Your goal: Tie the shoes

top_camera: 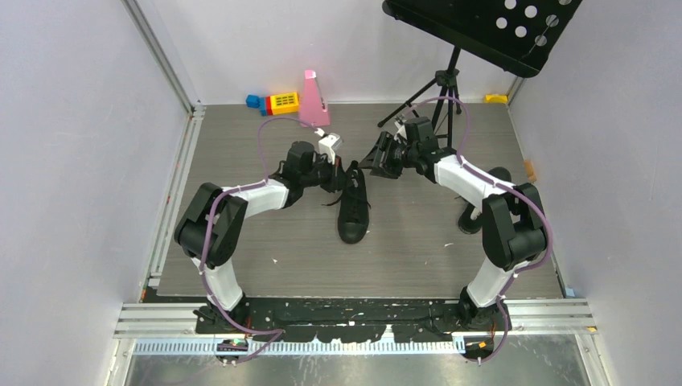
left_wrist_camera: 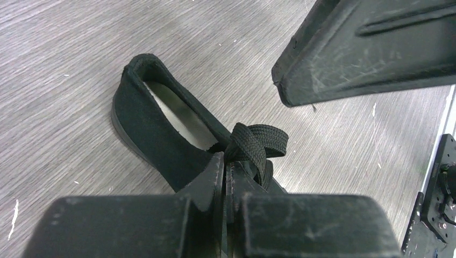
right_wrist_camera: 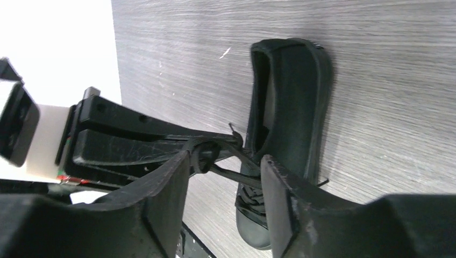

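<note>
Both my arms bend inward from the frame's bottom and meet over the shoe (top_camera: pixel 352 211) at centre. My left gripper (left_wrist_camera: pixel 225 166) is clamped on a lace (left_wrist_camera: pixel 258 142); my right gripper (right_wrist_camera: pixel 226 166) stands apart, straddling it. Beyond: toys (top_camera: pixel 281 102) upper left, stand (top_camera: pixel 482 28) upper right.

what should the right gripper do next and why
Probably close the right gripper on the lace strand seen across the gap between its open jaws: the left gripper holds the loop pinched at the shoe.
</note>
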Available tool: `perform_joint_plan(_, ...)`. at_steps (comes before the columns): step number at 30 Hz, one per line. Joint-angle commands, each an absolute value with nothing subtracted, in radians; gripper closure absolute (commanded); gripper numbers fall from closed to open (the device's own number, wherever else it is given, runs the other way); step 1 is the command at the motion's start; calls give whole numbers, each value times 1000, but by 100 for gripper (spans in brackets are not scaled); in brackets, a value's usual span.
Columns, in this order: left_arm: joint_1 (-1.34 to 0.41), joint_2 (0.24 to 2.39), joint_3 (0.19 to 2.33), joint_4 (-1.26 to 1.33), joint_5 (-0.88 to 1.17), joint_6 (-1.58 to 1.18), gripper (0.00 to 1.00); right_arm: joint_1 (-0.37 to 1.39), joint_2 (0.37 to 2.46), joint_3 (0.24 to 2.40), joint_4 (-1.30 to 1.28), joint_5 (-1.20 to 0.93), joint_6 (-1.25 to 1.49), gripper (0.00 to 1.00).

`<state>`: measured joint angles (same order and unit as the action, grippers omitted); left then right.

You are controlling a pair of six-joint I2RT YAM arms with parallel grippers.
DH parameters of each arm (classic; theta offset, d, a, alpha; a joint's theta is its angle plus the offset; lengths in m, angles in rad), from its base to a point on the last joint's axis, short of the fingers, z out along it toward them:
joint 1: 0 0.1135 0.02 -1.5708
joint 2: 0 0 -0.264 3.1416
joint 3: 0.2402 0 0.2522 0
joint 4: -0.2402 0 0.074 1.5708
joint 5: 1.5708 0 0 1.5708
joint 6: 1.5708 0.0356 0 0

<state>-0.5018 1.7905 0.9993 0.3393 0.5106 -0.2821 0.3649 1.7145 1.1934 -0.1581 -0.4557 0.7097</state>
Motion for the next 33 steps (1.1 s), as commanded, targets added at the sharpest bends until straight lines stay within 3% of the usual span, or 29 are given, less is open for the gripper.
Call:
perform_joint_plan(1, -498, 1791, 1033, 353, 540, -285, 100, 367, 1662, 1183, -54, -566, 645, 40)
perform_joint_plan(5, -499, 1790, 1034, 351, 538, -283, 100, 367, 1683, 1174, -9, -589, 574, 32)
perform_joint_plan(23, -499, 1776, 1028, 354, 542, -281, 100, 367, 1800, 1083, 363, -732, 646, 33)
perform_joint_plan(33, -499, 1776, 1033, 350, 543, -282, 100, 367, 1806, 1029, 436, -774, 698, 44)
